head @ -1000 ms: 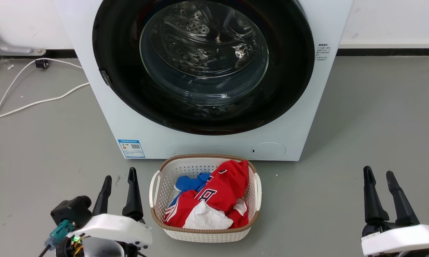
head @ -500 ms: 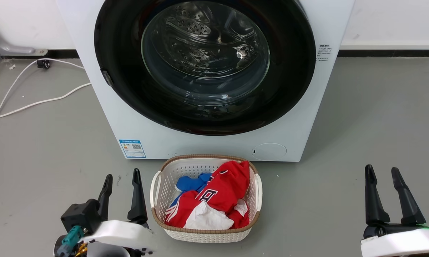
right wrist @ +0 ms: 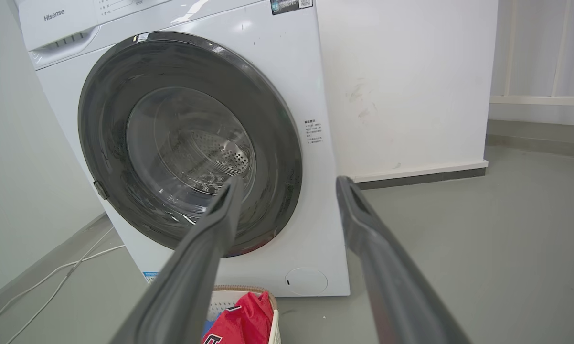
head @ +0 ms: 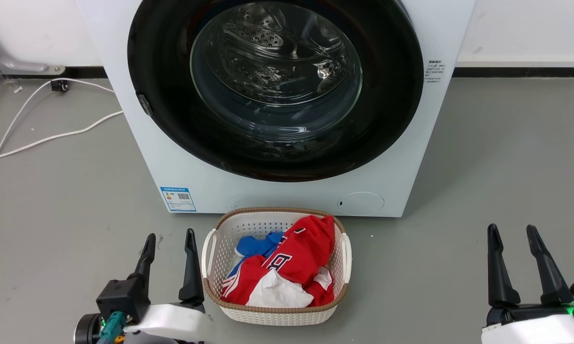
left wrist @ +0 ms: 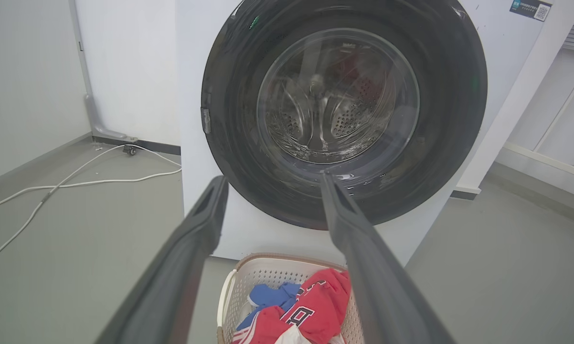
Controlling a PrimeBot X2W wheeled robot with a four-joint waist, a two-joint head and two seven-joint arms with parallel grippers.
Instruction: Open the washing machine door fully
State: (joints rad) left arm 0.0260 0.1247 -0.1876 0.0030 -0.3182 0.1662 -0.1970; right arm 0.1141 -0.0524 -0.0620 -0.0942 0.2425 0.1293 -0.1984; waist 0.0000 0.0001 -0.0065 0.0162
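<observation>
Washing machine door (head: 275,81) closed, flat against machine front. Nearest: left gripper (head: 169,234) low left, 2 fingers apart, holding nothing; right gripper (head: 511,228) low right, fingers likewise apart. Between them, white basket (head: 268,315) on grey floor, with red, blue and white clothes (head: 301,253) inside. Just behind basket, white machine (head: 268,196); door spans nearly its full width. White cable (head: 53,136) on floor, far left.

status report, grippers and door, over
Left gripper open, empty. Right gripper open, empty. Washing machine door shut, untouched. Laundry basket on floor just in front, below door.
</observation>
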